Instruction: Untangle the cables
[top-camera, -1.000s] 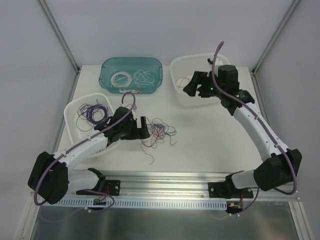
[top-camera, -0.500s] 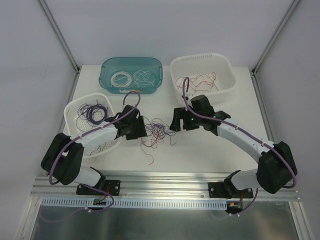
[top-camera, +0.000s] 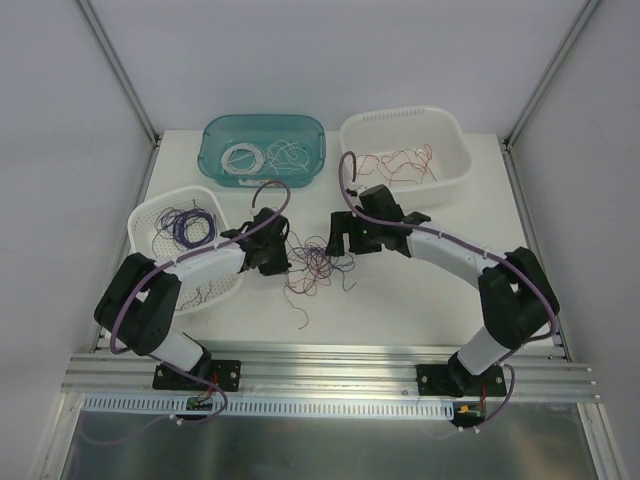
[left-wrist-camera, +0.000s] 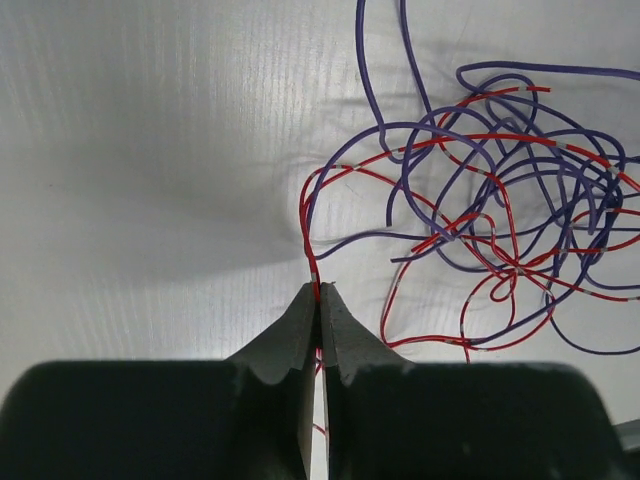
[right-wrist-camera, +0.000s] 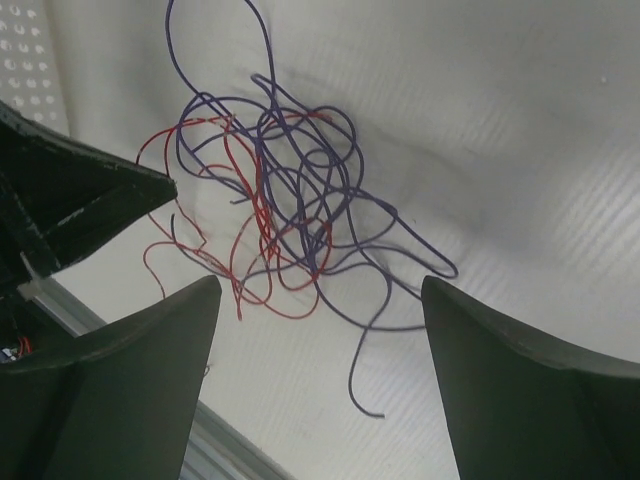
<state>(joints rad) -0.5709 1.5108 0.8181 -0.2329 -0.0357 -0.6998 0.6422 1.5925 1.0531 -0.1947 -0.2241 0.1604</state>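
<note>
Left gripper (left-wrist-camera: 318, 297) pinched a red wire (left-wrist-camera: 306, 225) of the cables (left-wrist-camera: 500, 215) just ahead; right gripper (right-wrist-camera: 320, 290) gaped wide above them.

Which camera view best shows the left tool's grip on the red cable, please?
The left wrist view: the left tool is shut on the red cable at its tips. The top external view shows the tool at the left edge of the tangle, the cable too thin to follow. The right wrist view shows only its dark flank.
</note>
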